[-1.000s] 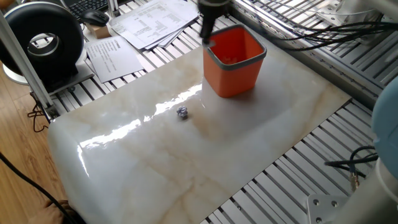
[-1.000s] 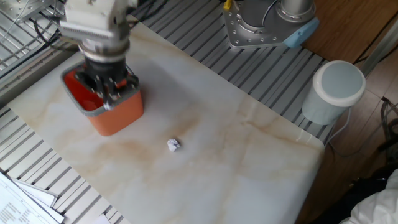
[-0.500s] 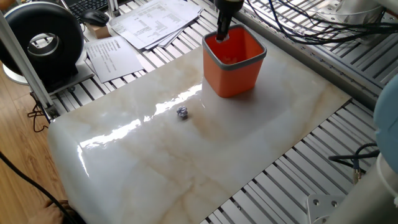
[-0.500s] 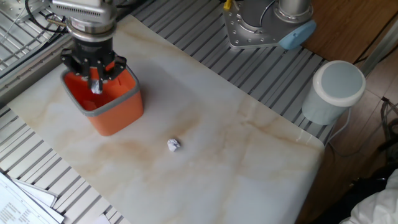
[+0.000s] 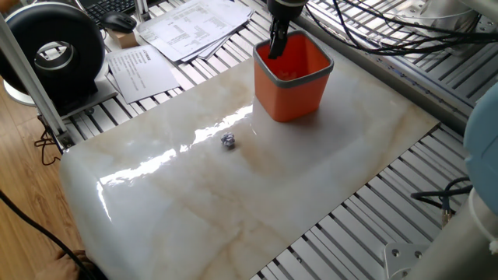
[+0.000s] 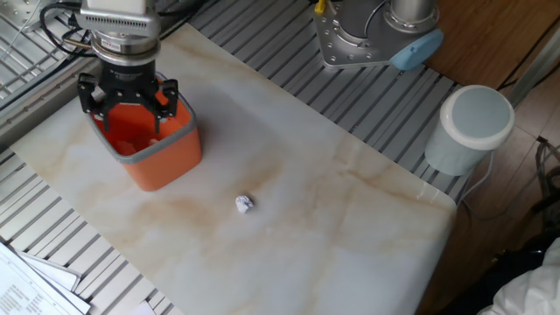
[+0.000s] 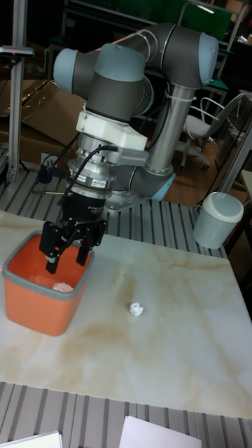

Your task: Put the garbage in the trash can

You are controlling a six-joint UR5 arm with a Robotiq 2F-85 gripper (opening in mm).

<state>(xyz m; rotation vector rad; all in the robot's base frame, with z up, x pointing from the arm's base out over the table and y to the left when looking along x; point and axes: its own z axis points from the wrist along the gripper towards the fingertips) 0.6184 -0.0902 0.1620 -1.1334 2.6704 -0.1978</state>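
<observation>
Since half a second ago the gripper (image 5: 274,48) has let go and spread its fingers over the trash can (image 5: 293,85), so in one fixed view only a single paper ball (image 5: 228,140) lies on the marble table (image 5: 233,210). In the other fixed view the gripper (image 6: 128,103) hangs apart and empty above the trash can (image 6: 162,153), the paper ball (image 6: 244,204) well clear of it. In the tall fixed view a cream wad (image 7: 61,286) rests inside the trash can (image 7: 38,308) below the open gripper (image 7: 68,261), so I judge one paper ball (image 7: 136,309) remains to fetch.

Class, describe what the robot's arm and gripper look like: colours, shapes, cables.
The arm is thick silver-grey tubing with rounded pale-blue joint caps. A white wrist block meets a silver ring, with a black cable looping beside it. The gripper is black, with two jointed fingers.
</observation>
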